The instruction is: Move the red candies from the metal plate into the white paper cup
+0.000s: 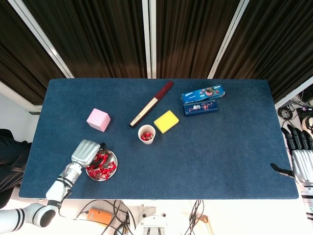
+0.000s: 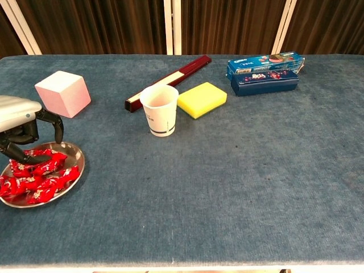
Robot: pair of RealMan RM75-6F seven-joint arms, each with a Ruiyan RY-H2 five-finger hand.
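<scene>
Red wrapped candies (image 2: 35,173) heaped in round metal plate (image 2: 76,169), left hand (image 2: 21,128) over its 10 o'clock rim, fingers curled down, grasp unclear, white paper cup (image 2: 160,110) at 2 o'clock, right hand (image 1: 303,159) off-table, fingers apart, empty.

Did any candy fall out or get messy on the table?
No, nothing looks spilled. The candies all lie in the plate, a few are already in the upright cup, and none lie on the table. The left hand is over the plate.
</scene>
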